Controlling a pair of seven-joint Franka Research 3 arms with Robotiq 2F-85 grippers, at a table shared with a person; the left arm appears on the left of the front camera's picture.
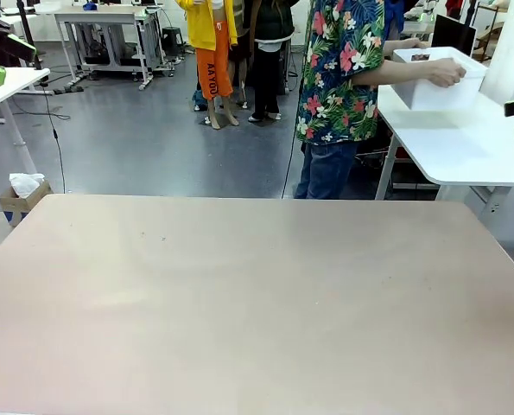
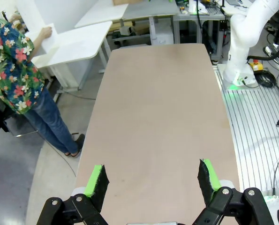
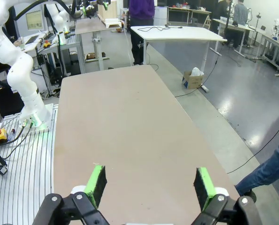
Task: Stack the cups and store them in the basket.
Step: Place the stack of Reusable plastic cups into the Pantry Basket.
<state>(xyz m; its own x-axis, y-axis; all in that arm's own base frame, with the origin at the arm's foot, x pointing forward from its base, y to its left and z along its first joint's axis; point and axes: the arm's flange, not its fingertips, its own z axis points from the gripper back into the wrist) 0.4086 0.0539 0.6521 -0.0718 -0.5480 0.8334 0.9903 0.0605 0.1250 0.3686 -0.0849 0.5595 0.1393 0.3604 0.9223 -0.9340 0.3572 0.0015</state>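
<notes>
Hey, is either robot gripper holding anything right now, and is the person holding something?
Both grippers, left and right, are open and empty. The person's hand grips the white basket at its rim, on the side table.

The left black two-finger pincer [image 2: 152, 180] hangs high over the tan surface [image 2: 162, 117], its green-padded fingers [image 2: 96, 180] spread wide apart with nothing between them. The right black two-finger pincer [image 3: 150, 185] is likewise raised, spread wide and holding nothing.

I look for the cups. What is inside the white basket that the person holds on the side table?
The basket shows something dark near its rim; its wall hides the rest, so cups cannot be confirmed. The person's hand rests on it.
</notes>
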